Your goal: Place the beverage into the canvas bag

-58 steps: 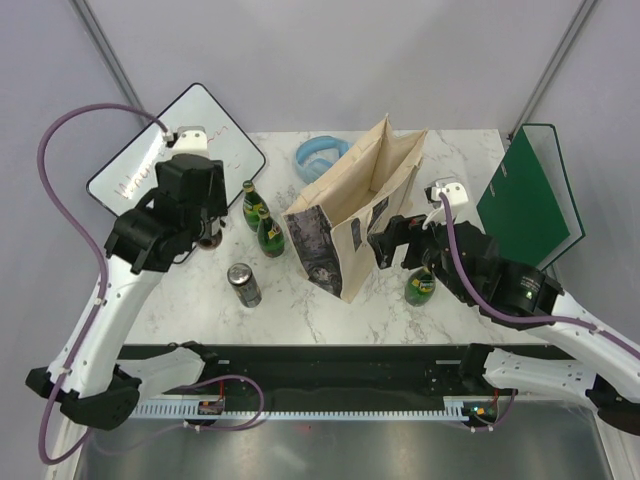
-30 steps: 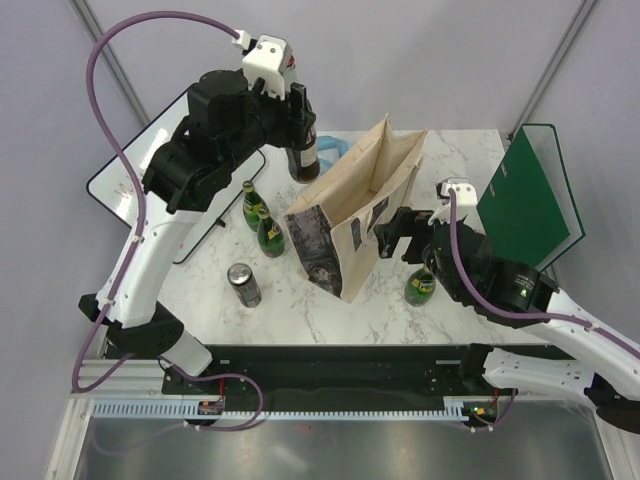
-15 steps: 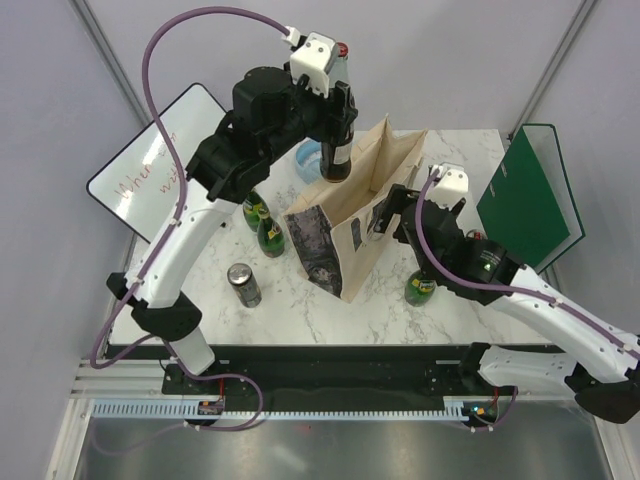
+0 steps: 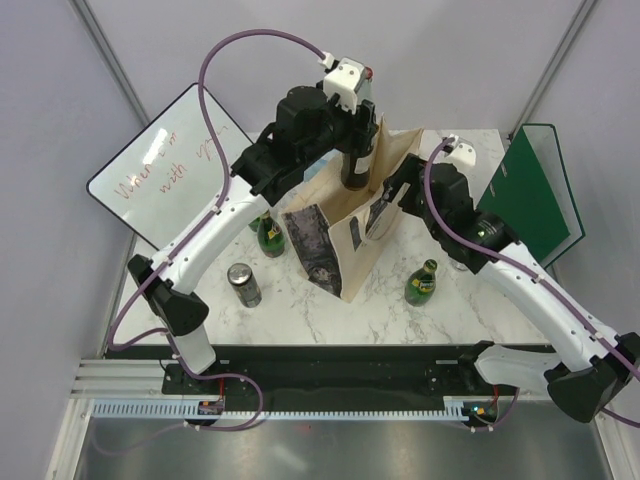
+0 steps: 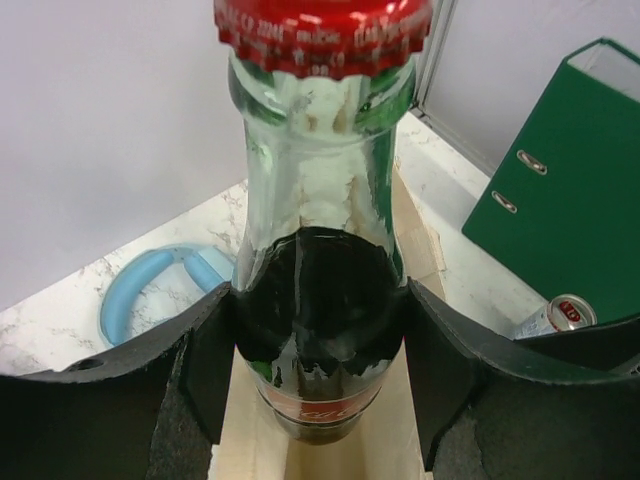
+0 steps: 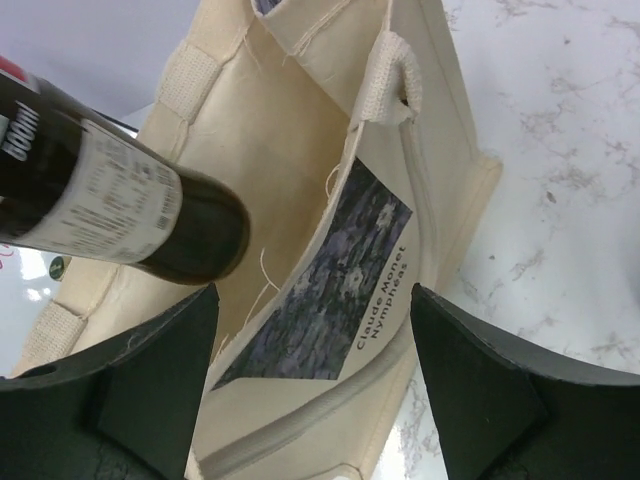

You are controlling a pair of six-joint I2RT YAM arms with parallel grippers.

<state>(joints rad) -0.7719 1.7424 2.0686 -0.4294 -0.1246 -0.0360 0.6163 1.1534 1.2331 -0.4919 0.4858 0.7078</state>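
The beverage, a dark cola bottle point(image 4: 356, 150) with a red cap, hangs upright over the mouth of the canvas bag point(image 4: 340, 225). My left gripper point(image 4: 352, 128) is shut on its shoulder. In the left wrist view the bottle point(image 5: 320, 290) sits between both pads of that gripper point(image 5: 320, 380), and the bag's beige inside point(image 5: 250, 440) lies right below. My right gripper point(image 4: 397, 190) is open at the bag's right wall. In the right wrist view its fingers straddle the printed wall point(image 6: 330, 270), gripper point(image 6: 315, 385), with the bottle's base point(image 6: 190, 240) over the opening.
Green bottles stand left of the bag point(image 4: 268, 236) and to its right point(image 4: 422, 282). A can point(image 4: 243, 284) stands front left. A whiteboard point(image 4: 150, 170) lies at the left and a green binder point(image 4: 525, 190) at the right. A blue ring point(image 5: 150, 285) and another can point(image 5: 550, 315) lie behind.
My left arm has lifted the bottle off the table and carried it right, to above the bag's mouth. My right gripper has moved along the bag's right wall.
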